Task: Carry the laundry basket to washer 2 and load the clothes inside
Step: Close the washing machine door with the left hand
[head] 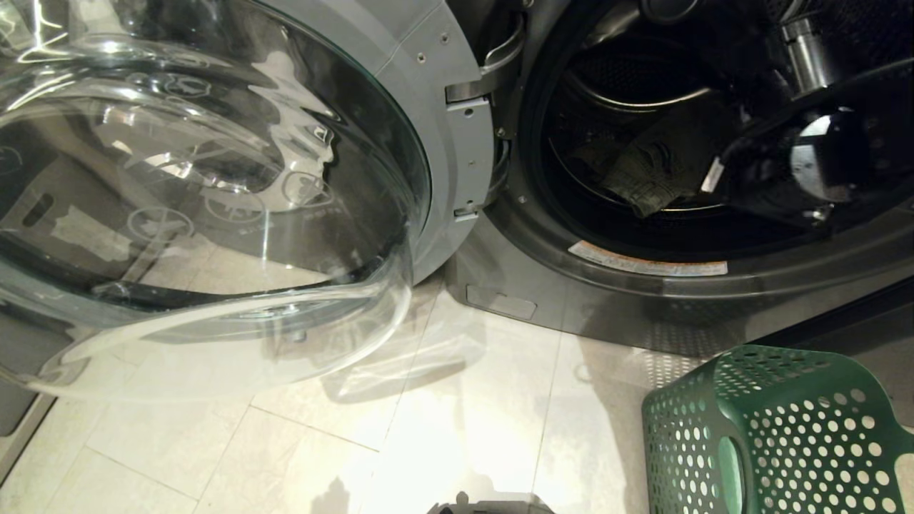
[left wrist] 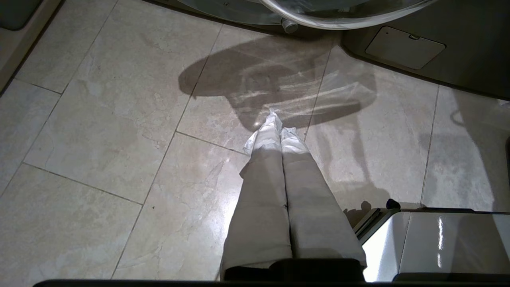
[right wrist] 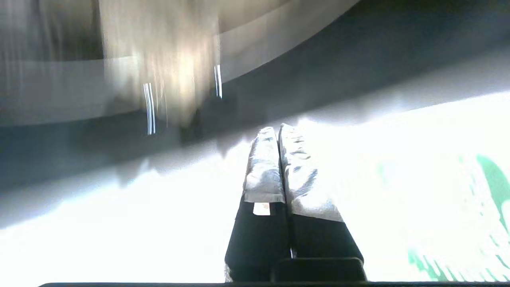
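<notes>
The dark grey washer point(head: 643, 300) has its glass door point(head: 214, 178) swung wide open to the left; no number label shows. The clothes point(head: 653, 171), an olive-grey patterned garment, lie inside the drum. My right arm point(head: 821, 150) hangs in front of the drum opening at the upper right. The right gripper point(right wrist: 277, 131) is shut with nothing between its fingers, and the view around it is smeared. The green laundry basket point(head: 778, 428) stands on the floor at the lower right, and a green edge of the basket point(right wrist: 494, 179) shows there too. My left gripper point(left wrist: 279, 123) is shut and empty, low over the floor tiles.
The open door point(left wrist: 318, 16) overhangs the pale tiled floor point(head: 428, 442) on the left. A small access flap point(left wrist: 404, 48) sits in the washer's lower front panel. Part of the robot's shiny base point(left wrist: 438, 243) lies beside the left gripper.
</notes>
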Robot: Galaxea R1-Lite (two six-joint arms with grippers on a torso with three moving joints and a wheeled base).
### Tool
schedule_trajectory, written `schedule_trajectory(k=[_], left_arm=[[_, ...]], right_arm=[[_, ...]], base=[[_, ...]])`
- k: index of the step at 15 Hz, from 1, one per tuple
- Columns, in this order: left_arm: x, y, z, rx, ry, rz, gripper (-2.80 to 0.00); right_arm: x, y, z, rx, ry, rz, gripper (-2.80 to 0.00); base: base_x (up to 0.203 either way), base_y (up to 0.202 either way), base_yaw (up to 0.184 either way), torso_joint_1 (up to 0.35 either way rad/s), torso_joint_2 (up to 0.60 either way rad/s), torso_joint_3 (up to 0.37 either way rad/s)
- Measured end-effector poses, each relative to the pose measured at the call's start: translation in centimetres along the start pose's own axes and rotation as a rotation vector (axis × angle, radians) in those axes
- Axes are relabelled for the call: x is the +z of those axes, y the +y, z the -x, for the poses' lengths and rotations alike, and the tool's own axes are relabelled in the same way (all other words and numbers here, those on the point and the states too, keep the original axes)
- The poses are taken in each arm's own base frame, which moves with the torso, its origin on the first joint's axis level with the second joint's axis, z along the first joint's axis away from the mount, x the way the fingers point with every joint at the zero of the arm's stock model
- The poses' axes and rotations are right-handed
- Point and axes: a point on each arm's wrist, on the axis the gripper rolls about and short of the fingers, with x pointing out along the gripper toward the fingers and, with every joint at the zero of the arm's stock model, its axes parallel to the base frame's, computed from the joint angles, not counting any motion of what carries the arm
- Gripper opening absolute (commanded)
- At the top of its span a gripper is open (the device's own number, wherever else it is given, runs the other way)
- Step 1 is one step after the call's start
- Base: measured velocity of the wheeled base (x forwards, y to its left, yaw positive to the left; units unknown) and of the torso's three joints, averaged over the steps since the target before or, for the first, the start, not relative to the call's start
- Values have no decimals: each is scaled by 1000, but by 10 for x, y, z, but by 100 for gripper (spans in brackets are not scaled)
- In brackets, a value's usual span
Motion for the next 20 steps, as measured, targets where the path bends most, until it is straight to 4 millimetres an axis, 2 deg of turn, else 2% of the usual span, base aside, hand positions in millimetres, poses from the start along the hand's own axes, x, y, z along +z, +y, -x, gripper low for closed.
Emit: schedule_trajectory(k=[3, 5, 7, 9, 12, 14, 16, 17, 18, 20], left_arm=[[0, 0, 0, 0, 0, 0, -280], [0, 0, 0, 0, 0, 0, -280], [0, 0, 0, 0, 0, 0, -280], [0, 0, 0, 0, 0, 1, -280], [0, 0, 0, 0, 0, 0, -280], [0, 0, 0, 0, 0, 0, -280], [0, 0, 0, 0, 0, 0, -280], [0, 0, 0, 0, 0, 0, -280], [0, 0, 0, 0, 0, 0, -280], [0, 0, 0, 0, 0, 0, -280]], right_arm=[[-42, -44, 42, 2, 263, 128, -280], [-67, -82, 65, 0, 385, 206, -280], [-78, -115, 87, 84, 473, 268, -280], [-77, -147, 104, 194, 504, 330, -280], [-74, -195, 123, 270, 447, 420, -280], [-86, -217, 147, 337, 359, 509, -280], [-107, -232, 170, 381, 263, 533, -280], [-121, -239, 175, 383, 240, 499, -280], [-131, -243, 177, 378, 206, 470, -280], [-138, -245, 173, 360, 89, 445, -280]], base=[[0, 0, 0, 0, 0, 0], [0, 0, 0, 0, 0, 0], [0, 0, 0, 0, 0, 0], [0, 0, 0, 0, 0, 0], [0, 0, 0, 0, 0, 0], [0, 0, 0, 0, 0, 0], [0, 0, 0, 0, 0, 0], [0, 0, 0, 0, 0, 0], [0, 0, 0, 0, 0, 0], [0, 0, 0, 0, 0, 0]])
